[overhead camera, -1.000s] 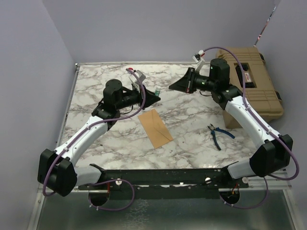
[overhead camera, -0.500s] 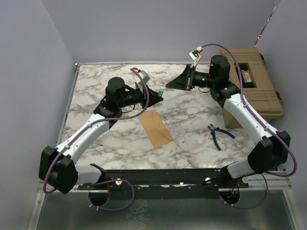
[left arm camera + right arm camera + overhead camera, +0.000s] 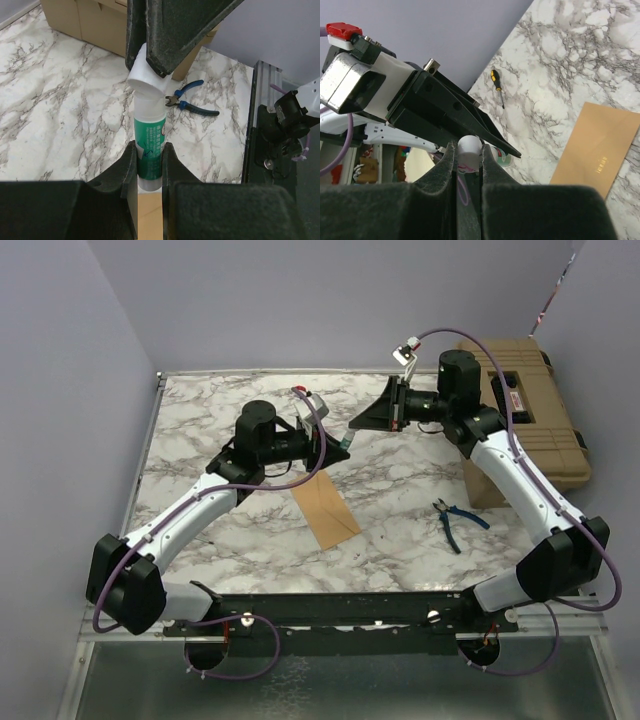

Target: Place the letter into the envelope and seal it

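- A marble-patterned table (image 3: 190,420), white with grey veins, carries everything
- The orange-brown envelope (image 3: 323,507) lies flat near the middle of the table, set at a slant
- Blue-handled pliers (image 3: 456,520) lie to the right of the envelope, well apart from it
- A tan hard case (image 3: 525,410) stands at the far right corner
- A small screwdriver (image 3: 496,84) with a yellow and black handle lies by the table's edge

We're not managing to read anything here. The green label on the glue stick (image 3: 150,150) is blurring out, and so is the sticker on the tan case (image 3: 558,445).
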You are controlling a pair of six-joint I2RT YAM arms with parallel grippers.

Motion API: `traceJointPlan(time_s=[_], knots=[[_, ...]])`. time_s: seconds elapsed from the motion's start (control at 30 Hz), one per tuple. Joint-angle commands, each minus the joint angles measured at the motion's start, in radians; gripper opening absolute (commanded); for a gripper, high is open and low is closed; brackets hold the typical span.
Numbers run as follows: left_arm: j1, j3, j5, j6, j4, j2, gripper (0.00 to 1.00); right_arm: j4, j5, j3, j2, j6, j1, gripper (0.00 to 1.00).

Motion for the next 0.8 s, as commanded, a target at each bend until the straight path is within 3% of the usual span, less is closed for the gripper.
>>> traceJointPlan(time_s=[0.0,0.17,0.4,0.77], knots=[[-0.009,0.044,0.005,0.052,-0.026,0.011,0.0,-0.131,0.069,0.046,-0.035,-0.083,-0.004,0.01],[-0.012,0.034,-0.013,0.077,-0.058,0.007,0.0,-0.13,0.125,0.049,-0.065,-0.075,-0.004,0.01],[-0.014,0.033,-0.031,0.101,-0.084,-0.003,0.0,-0.273,0.189,0.062,-0.044,-0.149,-0.005,0.01],[-0.078,0.062,-0.057,0.152,-0.097,0.041,0.0,-0.293,0.105,0.053,-0.01,-0.161,-0.004,0.0]])
